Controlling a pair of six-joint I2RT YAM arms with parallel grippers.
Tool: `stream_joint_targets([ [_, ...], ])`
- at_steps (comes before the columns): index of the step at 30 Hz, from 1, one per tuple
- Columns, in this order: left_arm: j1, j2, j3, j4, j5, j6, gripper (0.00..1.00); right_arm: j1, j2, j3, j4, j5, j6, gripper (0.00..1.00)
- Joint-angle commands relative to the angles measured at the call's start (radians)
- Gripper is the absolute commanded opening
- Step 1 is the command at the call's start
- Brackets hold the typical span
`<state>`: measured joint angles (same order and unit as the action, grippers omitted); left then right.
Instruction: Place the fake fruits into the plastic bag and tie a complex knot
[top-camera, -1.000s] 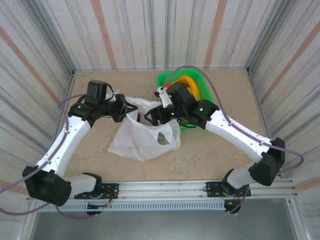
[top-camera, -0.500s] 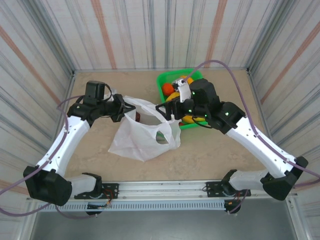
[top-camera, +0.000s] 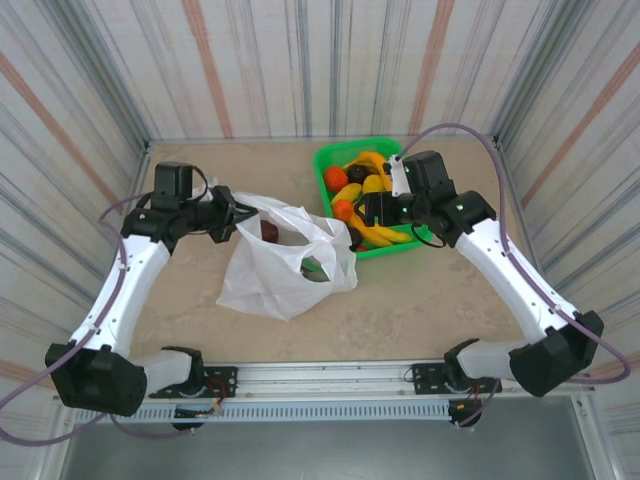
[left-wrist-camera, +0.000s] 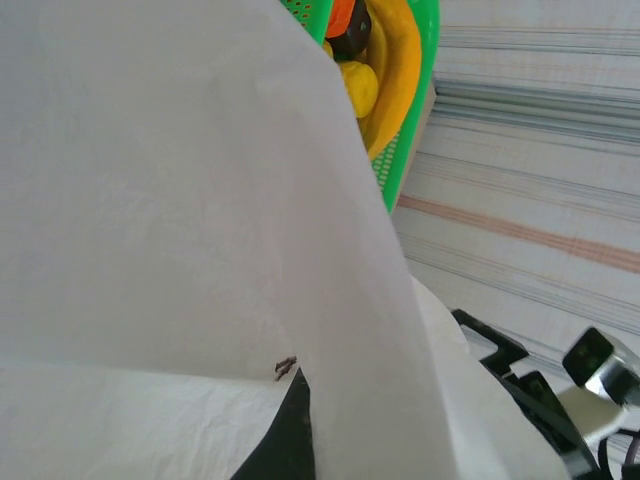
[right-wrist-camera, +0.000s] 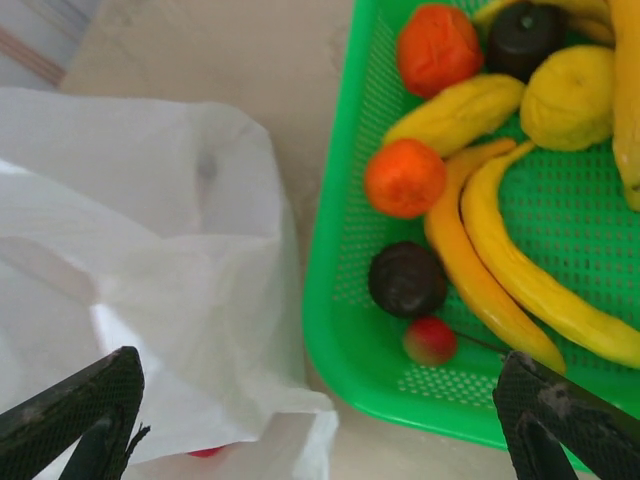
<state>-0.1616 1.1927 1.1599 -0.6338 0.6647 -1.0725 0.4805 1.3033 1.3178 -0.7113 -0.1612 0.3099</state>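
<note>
While your left claw (top-camera: 230, 215) is clamped on the bag (top-camera: 280, 275) at its mouth, your right claw (right-wrist-camera: 315, 415), jaws wide apart and nearer the fruits (right-wrist-camera: 404, 178), hangs over the basket (right-wrist-camera: 335, 250) at its bag-side rim. The dark fruit (right-wrist-camera: 407, 279) lies just ahead between its fingers (right-wrist-camera: 75, 405), bananas (right-wrist-camera: 520, 270) slanting beside it, bag to the claw's left.

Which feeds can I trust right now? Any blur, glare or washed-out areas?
Top external: evenly lit and sharp, soft shadows, no glare on the plastic bag. Left wrist: the bag lies so near the lens it reads as a soft, featureless white sheet. Right wrist: fake fruits in the green basket are crisp.
</note>
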Motion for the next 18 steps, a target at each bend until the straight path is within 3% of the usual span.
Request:
stream_joint_targets([
  [1, 0.016, -0.025, 0.013, -0.05, 0.031, 0.048, 0.04, -0.022, 0.077, 0.005, -0.074, 0.059, -0.121, 0.92],
  [9, 0.051, -0.045, -0.004, -0.061, 0.051, 0.056, 0.04, -0.071, 0.288, 0.105, -0.023, -0.014, -0.168, 0.89],
  [18, 0.116, -0.077, -0.014, -0.1, 0.073, 0.08, 0.04, -0.069, 0.549, 0.294, -0.011, -0.016, -0.018, 0.78],
])
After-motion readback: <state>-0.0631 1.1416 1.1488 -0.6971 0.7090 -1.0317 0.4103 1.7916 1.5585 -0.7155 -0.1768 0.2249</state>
